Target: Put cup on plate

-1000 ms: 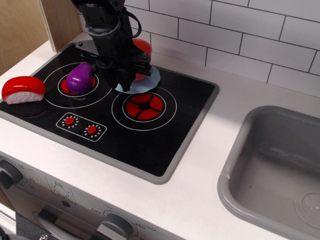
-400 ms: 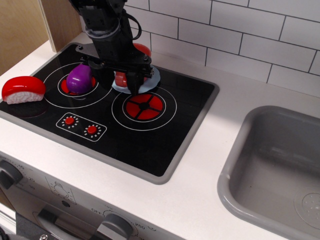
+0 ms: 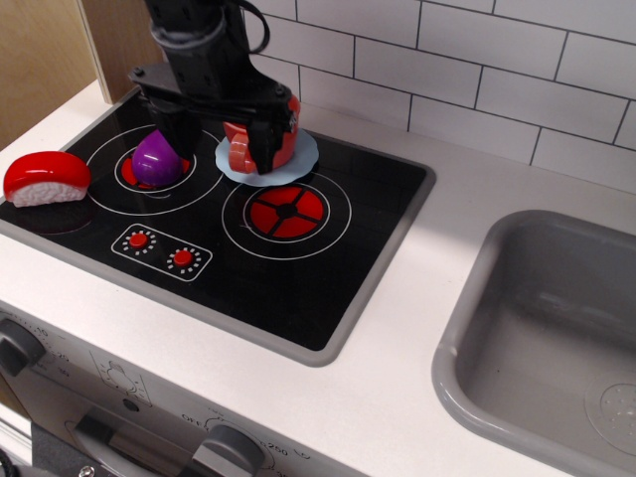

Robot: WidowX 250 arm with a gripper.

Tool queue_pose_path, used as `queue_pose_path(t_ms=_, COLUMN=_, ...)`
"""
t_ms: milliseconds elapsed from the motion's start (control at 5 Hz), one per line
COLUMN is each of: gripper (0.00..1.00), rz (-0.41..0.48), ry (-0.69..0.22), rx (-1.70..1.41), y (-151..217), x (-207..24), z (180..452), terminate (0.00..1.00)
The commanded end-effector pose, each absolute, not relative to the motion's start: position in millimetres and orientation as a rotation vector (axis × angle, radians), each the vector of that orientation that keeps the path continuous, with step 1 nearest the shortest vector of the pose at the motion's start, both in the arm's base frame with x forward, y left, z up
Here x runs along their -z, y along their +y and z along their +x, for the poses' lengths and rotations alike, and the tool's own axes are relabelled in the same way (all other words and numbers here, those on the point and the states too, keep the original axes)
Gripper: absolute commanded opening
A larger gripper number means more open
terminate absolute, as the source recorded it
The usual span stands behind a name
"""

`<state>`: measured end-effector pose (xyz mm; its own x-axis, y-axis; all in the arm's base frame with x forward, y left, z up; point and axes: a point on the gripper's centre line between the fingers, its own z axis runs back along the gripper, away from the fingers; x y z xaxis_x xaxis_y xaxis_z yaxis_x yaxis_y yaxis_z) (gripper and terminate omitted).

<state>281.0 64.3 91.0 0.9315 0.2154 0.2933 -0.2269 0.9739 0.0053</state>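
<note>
Fingers (image 3: 266, 149) of the gripper (image 3: 260, 151) hang dark over the cup (image 3: 260, 142) in the upper left of the frame, but whether they grip it or stand apart cannot be told. Largest is the black stovetop (image 3: 298, 268), then the pale blue plate (image 3: 266, 159) under the cup, then the purple eggplant (image 3: 157, 159) on the left burner and the sushi piece (image 3: 46, 178) at the far left.

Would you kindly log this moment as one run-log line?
cup: on plate | gripper: at cup, closure unclear | eggplant: left burner
</note>
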Motion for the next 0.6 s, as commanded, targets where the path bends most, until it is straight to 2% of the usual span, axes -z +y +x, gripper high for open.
queue_pose_path(t_ms=0, gripper=1.00, rz=0.037, ry=-0.339, rx=-0.211, y=54, x=-118, z=289, terminate=0.00)
queue_pose_path(t_ms=400, gripper=1.00, rz=0.024, ry=-0.293, rx=-0.165, y=25, x=-98, z=288, terminate=0.00)
